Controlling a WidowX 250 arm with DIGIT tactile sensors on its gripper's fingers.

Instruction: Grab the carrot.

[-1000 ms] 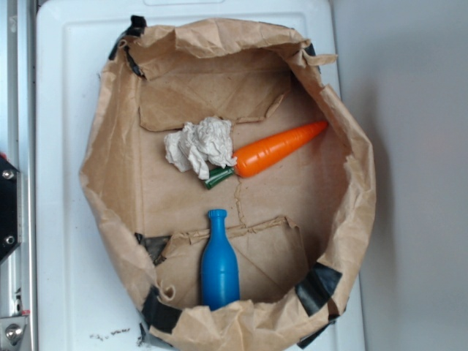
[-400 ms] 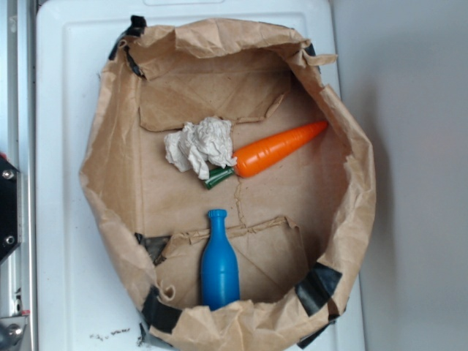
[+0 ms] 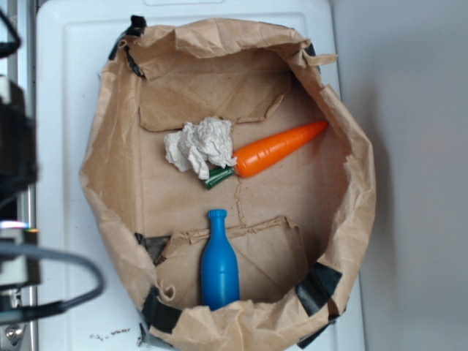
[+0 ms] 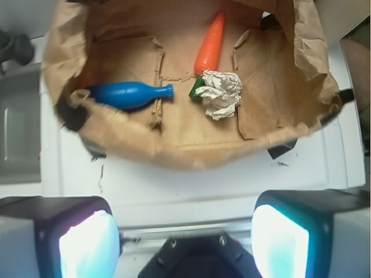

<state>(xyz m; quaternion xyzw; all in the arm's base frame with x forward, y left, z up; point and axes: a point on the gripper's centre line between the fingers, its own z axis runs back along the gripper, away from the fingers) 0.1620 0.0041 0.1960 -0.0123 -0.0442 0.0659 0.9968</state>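
Observation:
The orange carrot (image 3: 278,149) lies on the floor of a brown paper-lined basket (image 3: 110,131), its green stub tucked against a crumpled white paper wad (image 3: 199,146). In the wrist view the carrot (image 4: 210,43) points away at the top, far from my gripper (image 4: 185,237). The gripper is open, its two fingers wide apart with nothing between them, hovering over the white surface outside the basket. In the exterior view only blurred parts of the arm (image 3: 16,139) show at the left edge.
A blue plastic bottle (image 3: 219,262) lies near the basket's front edge, seen also as the blue plastic bottle (image 4: 127,94) at the wrist view's left. The basket sits on a white tray (image 3: 58,88). Black tape patches hold the paper rim.
The arm has come into the exterior view at the left edge, with a dark cable looping low. The carrot, the wad and the bottle have not moved.

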